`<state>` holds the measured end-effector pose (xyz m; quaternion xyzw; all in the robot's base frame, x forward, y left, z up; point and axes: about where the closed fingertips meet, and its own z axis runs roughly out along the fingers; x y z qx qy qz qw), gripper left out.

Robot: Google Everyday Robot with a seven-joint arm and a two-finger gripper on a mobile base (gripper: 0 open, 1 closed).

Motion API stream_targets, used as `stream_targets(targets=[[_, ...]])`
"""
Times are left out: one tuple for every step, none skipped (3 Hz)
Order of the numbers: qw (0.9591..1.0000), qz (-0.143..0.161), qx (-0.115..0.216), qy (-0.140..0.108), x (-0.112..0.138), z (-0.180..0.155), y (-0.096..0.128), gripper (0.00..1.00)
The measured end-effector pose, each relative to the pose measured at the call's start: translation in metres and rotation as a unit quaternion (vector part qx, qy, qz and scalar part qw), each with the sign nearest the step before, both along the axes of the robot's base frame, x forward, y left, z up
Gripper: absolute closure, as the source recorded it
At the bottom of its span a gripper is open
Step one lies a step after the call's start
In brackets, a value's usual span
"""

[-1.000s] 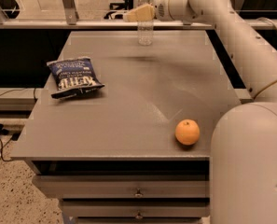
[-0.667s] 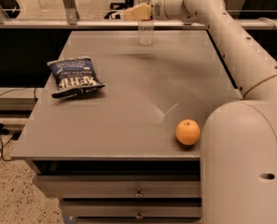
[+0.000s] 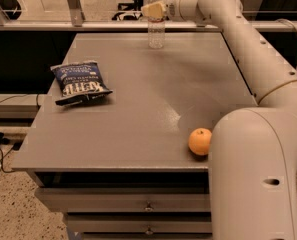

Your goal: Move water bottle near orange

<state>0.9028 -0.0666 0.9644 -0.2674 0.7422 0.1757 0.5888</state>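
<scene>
The water bottle (image 3: 156, 33), clear and ribbed with a white cap, stands upright at the far edge of the grey table (image 3: 138, 119). My gripper (image 3: 154, 10) is at the bottle's upper part, reaching in from the right, its tan tip in front of the bottle's neck. The orange (image 3: 200, 141) lies near the table's front right edge, far from the bottle and close beside my arm's large base link (image 3: 258, 174).
A dark blue chip bag (image 3: 79, 82) lies on the left side of the table. A rail and glass panel run behind the far edge. Drawers (image 3: 148, 206) sit under the front edge.
The arm has shifted slightly and the gripper has stayed at the top of the bottle. The bottle, the orange and the chip bag stand where they were.
</scene>
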Motion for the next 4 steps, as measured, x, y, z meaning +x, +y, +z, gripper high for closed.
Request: stream_targets(targets=[[0.9998,-0.015,0.001,-0.011,-0.007,0.014,-0.018,0.63],[0.9999,0.003,0.003,-0.015,-0.044,0.037,-0.029,0.87],[0.9995,0.030,0.005,-0.009,-0.097,0.045,-0.034,1.00],[0.9987,0.050,0.001,0.007,-0.150,0.034,-0.048,1.00]])
